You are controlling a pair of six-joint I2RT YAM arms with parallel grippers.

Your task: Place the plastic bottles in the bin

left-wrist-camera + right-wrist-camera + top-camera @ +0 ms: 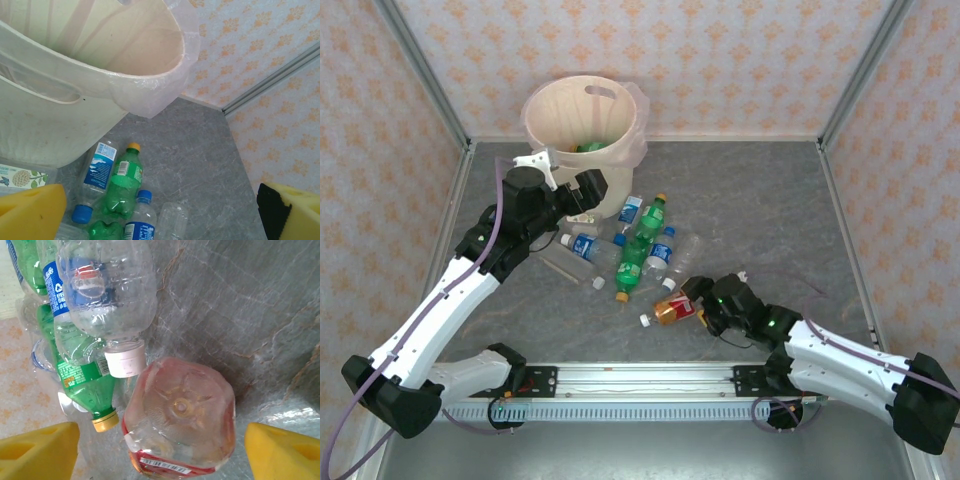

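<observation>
1. The red-orange bottle (180, 415) lies on its side on the surface (770, 220). It is at the near end of the pile of bottles (640, 250), with its base turned towards the right arm. The bin (545, 100) stands at the far left, well apart from it.
2. The right gripper (162, 452) is open and holds nothing. One yellow pad sits on each side of the red-orange bottle, with a gap showing on both sides.
3. The step in hand looks like the grasp on this bottle. Close evenly so both pads meet the body together. The thin plastic will probably dent and slip, so grip a little past the base, not at the very end.
4. The white cap (125, 360) of a clear bottle (105, 295) lies just beside the red-orange bottle on its far side. Keep the pad on that side off the cap, and lift straight up so the neighbours stay put.
5. The left gripper (162, 205) is wide open and empty. It hangs beside the bin's near wall, above the far bottles, so the carry should pass clear of that arm.
6. The bin is tall, so raise the bottle above the rim before letting go.
</observation>
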